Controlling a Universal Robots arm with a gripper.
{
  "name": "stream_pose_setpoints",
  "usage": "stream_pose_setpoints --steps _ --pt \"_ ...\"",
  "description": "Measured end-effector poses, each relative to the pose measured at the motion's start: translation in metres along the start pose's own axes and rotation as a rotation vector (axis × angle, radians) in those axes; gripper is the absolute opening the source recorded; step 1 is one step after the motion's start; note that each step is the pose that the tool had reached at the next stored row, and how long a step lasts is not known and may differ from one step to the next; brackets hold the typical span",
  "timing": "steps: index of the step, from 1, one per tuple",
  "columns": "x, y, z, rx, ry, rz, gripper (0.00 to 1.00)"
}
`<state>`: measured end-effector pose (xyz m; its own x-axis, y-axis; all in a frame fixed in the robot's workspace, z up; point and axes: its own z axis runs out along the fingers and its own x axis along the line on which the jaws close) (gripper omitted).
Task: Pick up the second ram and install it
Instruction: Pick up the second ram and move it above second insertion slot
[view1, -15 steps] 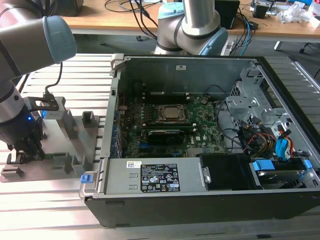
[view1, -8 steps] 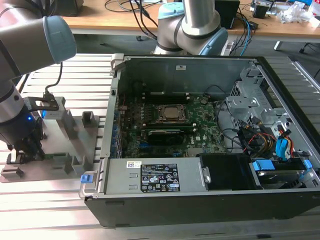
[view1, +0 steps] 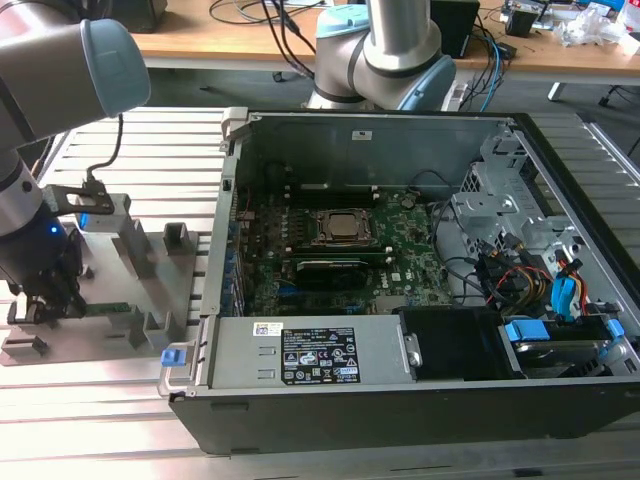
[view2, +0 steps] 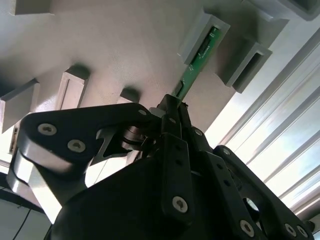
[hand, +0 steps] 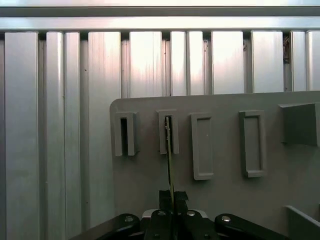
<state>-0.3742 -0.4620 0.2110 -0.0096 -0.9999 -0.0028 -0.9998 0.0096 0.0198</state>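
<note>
Over at the exterior view's left, low in the frame, the arm's pincer is down on the grey holder tray, which lies on the ribbed metal surface. It is clenched on the second ram, a slim green strip. In the second wrist view the dark fingers pinch one end of the strip while its far end sits inside a slotted grey block. In the first wrist view the strip shows edge-on, running from the pincer into that slot. Right of the tray stands the open computer case with its motherboard, well apart from the strip.
</note>
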Motion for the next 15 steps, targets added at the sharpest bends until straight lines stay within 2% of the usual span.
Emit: stream_pose_setpoints --steps 5,7,15 --pt "0.0000 0.0001 -0.0063 0.0000 0.0000 0.000 0.14" --pt "0.0000 0.0003 -0.0121 0.0000 -0.0001 0.000 0.14" --pt "-0.0001 0.0004 -0.0194 0.0000 0.0000 0.000 0.14"
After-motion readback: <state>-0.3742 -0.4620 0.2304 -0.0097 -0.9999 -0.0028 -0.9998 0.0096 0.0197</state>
